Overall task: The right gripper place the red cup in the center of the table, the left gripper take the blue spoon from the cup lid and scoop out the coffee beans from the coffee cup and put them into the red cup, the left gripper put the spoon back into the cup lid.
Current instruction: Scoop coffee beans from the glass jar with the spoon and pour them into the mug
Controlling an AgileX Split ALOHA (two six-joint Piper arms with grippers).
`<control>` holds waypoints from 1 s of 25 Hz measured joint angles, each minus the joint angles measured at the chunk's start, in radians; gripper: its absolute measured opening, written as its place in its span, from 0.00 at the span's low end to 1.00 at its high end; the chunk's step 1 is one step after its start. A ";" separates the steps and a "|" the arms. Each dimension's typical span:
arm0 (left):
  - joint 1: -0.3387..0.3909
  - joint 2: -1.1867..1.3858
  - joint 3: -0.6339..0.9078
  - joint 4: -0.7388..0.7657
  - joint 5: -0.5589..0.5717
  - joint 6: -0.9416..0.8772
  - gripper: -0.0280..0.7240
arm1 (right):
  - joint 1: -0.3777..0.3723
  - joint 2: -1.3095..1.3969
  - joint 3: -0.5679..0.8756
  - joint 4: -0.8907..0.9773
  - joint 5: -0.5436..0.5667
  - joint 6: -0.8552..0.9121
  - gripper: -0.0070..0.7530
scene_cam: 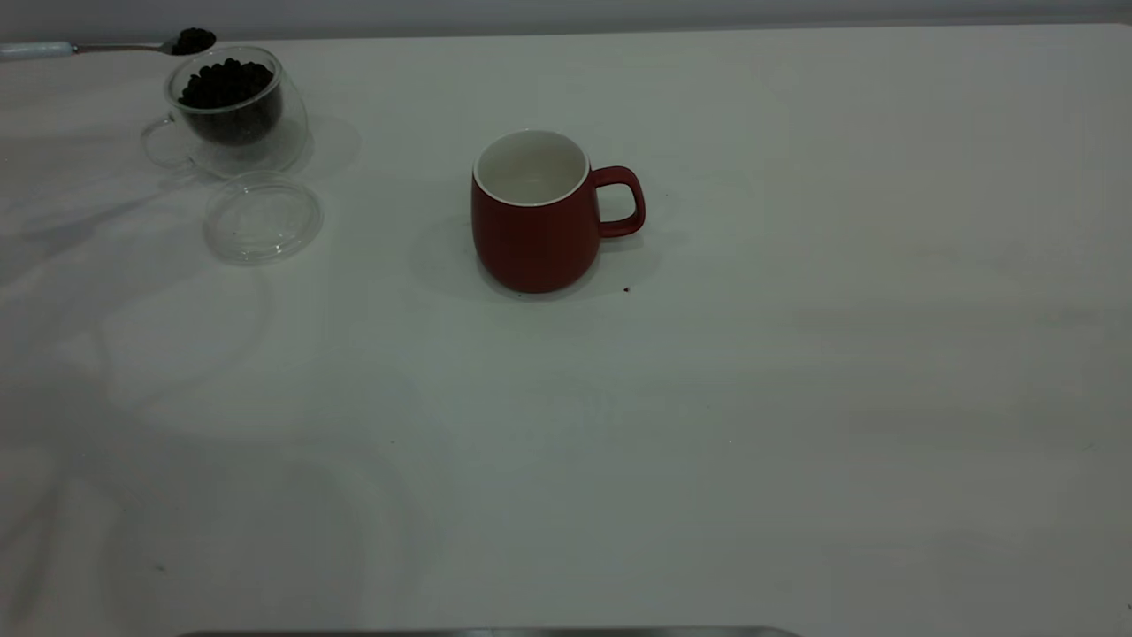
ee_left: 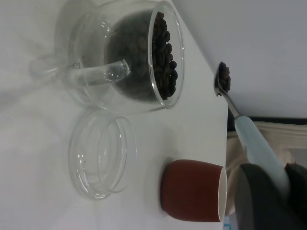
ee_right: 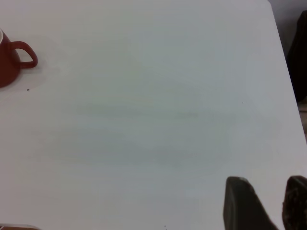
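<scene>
Above and just behind the coffee cup (scene_cam: 227,111), at the far edge of the white surface (scene_cam: 707,398), the blue spoon (scene_cam: 97,46) is hanging level with a small heap of coffee beans (scene_cam: 194,39) sitting in its metal bowl. The left gripper (ee_left: 268,191) is clamping the pale handle at its end, as the left wrist view shows, though the arm itself is lying outside the exterior view. The red cup (scene_cam: 535,212) is standing upright near the middle of the surface, well apart from the coffee cup, its handle pointing away from it and its white inside looking bare of beans. The cup lid (scene_cam: 263,218) is lying flat just in front of the coffee cup, with nothing on it. The right gripper (ee_right: 264,203) is idling high over bare surface, well apart from the red cup, its fingers standing apart and holding nothing. The step in hand appears to be carrying the loaded spoon across to the red cup. To do it well, the spoon probably needs keeping level and travelling smoothly, since the beans are heaped and loose; the bowl should be brought over the mouth of the red cup and clear of its rim before any tilting, and the tilt is best made slowly so the beans are dropping inside rather than bouncing onto the surface.
</scene>
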 joint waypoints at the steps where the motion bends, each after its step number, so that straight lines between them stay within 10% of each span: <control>1: 0.000 0.000 0.000 0.000 0.000 -0.003 0.20 | 0.000 0.000 0.000 0.000 0.000 0.000 0.33; 25: -0.219 0.000 -0.001 0.050 0.003 -0.029 0.20 | 0.000 0.000 0.000 0.000 0.000 0.000 0.33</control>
